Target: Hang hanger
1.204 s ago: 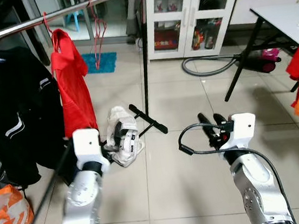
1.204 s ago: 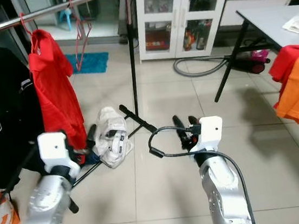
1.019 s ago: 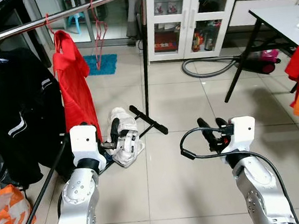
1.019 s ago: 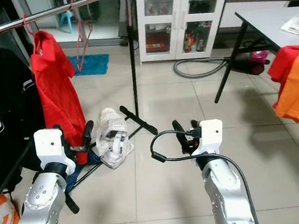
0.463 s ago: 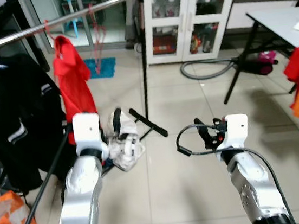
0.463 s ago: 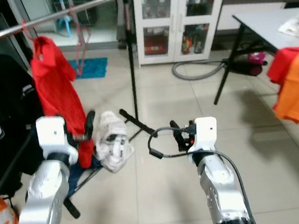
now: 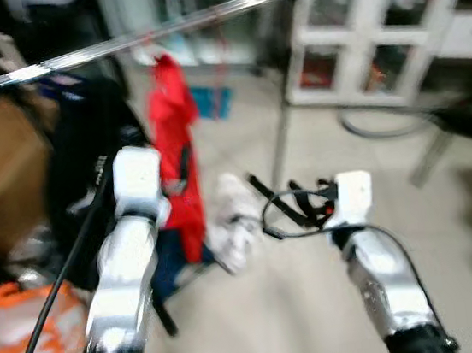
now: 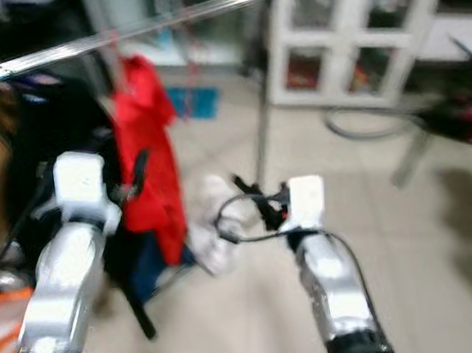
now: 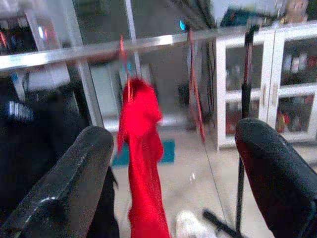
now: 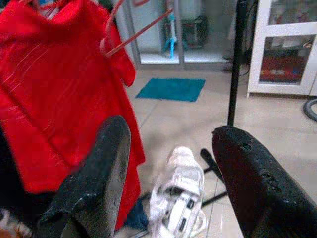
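A silver clothes rail (image 7: pixel 158 33) crosses the top of the blurred head views. A red garment (image 7: pixel 173 141) hangs from it on a red hanger. Beside it an empty red hanger (image 9: pixel 195 94) hangs on the same rail. My left gripper (image 7: pixel 184 164) is raised in front of the red garment, open, with nothing between its fingers (image 9: pixel 74 188). My right gripper (image 7: pixel 302 205) is lower and to the right, over the floor. It is open and empty too, pointing toward the garment's lower part (image 10: pixel 44 99).
A black jacket (image 7: pixel 85 143) hangs left of the red garment, beside a brown box (image 7: pixel 3 171). An orange bag (image 7: pixel 22 332) lies at lower left. A white bundle (image 10: pixel 178 198) sits by the rack's black upright (image 7: pixel 280 128). A white cabinet (image 7: pixel 373 30) stands behind.
The whole view has swung left and closer to the rack and is now blurred. My left gripper now sits higher against the red garment. Both grippers stay open.
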Available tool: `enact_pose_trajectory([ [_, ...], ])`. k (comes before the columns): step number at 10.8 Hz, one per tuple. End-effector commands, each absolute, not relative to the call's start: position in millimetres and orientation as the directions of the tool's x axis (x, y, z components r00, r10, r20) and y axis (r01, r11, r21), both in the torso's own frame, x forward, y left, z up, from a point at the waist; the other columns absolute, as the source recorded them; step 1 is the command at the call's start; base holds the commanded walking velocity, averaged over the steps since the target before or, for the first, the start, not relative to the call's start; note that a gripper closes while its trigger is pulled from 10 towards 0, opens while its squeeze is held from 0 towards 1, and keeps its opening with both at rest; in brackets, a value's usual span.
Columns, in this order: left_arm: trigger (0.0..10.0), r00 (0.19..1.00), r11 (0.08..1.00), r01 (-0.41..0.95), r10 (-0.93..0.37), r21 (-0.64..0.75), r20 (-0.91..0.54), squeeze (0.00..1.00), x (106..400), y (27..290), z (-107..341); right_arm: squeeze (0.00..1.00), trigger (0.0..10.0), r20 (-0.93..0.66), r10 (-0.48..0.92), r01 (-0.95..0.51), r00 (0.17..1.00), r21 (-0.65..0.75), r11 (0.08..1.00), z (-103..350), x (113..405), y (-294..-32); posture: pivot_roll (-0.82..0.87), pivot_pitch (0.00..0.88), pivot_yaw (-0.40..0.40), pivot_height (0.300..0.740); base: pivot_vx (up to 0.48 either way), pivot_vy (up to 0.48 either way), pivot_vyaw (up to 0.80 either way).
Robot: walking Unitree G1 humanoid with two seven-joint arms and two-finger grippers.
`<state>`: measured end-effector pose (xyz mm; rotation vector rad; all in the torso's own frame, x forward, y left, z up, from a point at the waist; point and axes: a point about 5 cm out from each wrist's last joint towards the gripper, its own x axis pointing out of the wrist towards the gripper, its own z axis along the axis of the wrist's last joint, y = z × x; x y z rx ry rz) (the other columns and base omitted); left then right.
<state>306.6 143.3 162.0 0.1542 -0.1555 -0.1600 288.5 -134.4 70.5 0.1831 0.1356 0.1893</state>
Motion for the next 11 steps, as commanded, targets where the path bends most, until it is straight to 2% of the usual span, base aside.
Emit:
enact_pose_trajectory([
  [1, 10.0, 0.968, 0.966, 0.195, -0.218, 0.171, 0.127, 0.0, 307, 132, 162, 0.0, 10.0, -0.129, 0.165, -0.141, 0.978, 0.181, 0.973, 67, 287, -143, 0.04, 0.0, -0.005, 0.74, 0.472, 0.0, 0.0],
  [3, 10.0, 0.96, 0.96, 0.227, -0.249, 0.163, 0.129, 0.0, 309, 125, 163, 0.0, 10.0, -0.129, 0.143, -0.12, 0.981, 0.176, 0.977, 67, 289, -146, 0.03, 0.0, 0.002, 0.74, 0.476, 0.0, 0.0],
  [4, 10.0, 0.964, 0.948, 0.2, -0.236, 0.247, 0.125, 0.0, 312, 122, 162, 0.0, 10.0, -0.124, 0.132, -0.109, 0.983, 0.18, 0.978, 67, 290, -147, 0.03, 0.0, 0.004, 0.74, 0.0, 0.0, 0.0],
  [6, 10.0, 0.953, 0.953, 0.224, -0.258, 0.206, 0.158, 0.0, 311, 114, 168, 0.0, 10.0, -0.117, 0.138, -0.117, 0.983, 0.171, 0.978, 68, 291, -146, 0.03, 0.0, 0.007, 0.74, 0.0, 0.0, 0.33],
  [8, 10.0, 0.98, 0.984, 0.161, -0.169, 0.075, 0.11, 0.0, 316, 122, 159, 0.0, 10.0, -0.09, 0.073, -0.059, 0.993, 0.153, 0.986, 72, 293, -151, 0.03, 0.0, 0.007, 0.74, 0.398, -0.266, 0.66],
  [9, 10.0, 0.997, 0.997, 0.082, -0.082, -0.005, 0.017, 0.0, 312, 137, 136, 0.0, 10.0, -0.014, -0.019, 0.02, 1.0, 0.106, 0.994, 86, 299, -163, 0.02, 0.0, 0.011, 0.74, 0.398, -0.262, 0.57],
  [10, 10.0, 0.998, 0.997, 0.055, -0.053, 0.047, -0.045, 0.0, 305, 142, 117, 0.0, 10.0, 0.01, -0.058, 0.057, 0.998, 0.102, 0.993, 94, 304, -169, 0.02, 0.0, 0.009, 0.74, 0.0, 0.0, 0.0],
  [11, 10.0, 0.998, 0.995, 0.057, -0.054, 0.087, -0.037, 0.0, 302, 139, 114, 0.0, 10.0, 0.012, -0.051, 0.05, 0.999, 0.085, 0.995, 96, 306, -171, 0.02, 0.0, 0.006, 0.74, 0.0, 0.0, 0.0],
])
